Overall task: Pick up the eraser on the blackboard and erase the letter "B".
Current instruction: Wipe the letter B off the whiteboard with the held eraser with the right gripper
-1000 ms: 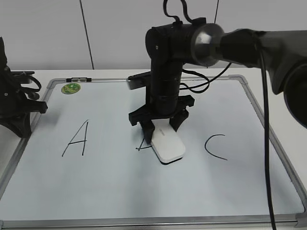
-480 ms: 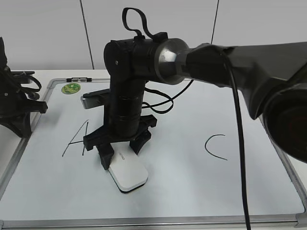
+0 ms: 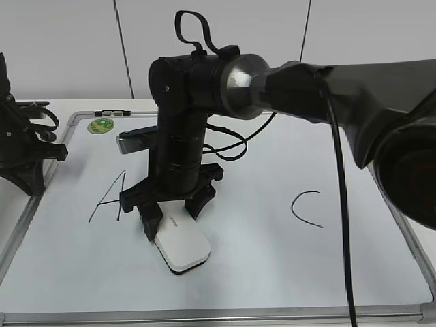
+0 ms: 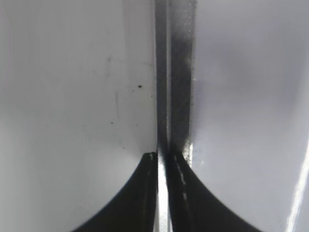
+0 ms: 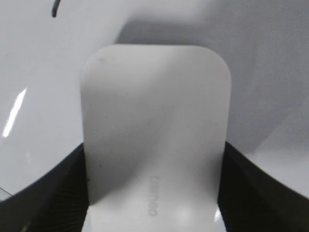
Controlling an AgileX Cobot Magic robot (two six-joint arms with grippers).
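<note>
Both right jaws tight against the eraser's sides.

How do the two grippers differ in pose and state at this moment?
The right gripper reaches across the blackboard and is shut on the eraser; the left gripper holds nothing, its fingers closed together. The right one stands near the board's middle, beside the letter A; the left one sits at the board's left edge. Both are black.

Eraser lies on blackboard btwn right gripper jaws, just right of "A"; "C" well to its right. Magnet at far-left corner. Left gripper prob. over board's left frame.
</note>
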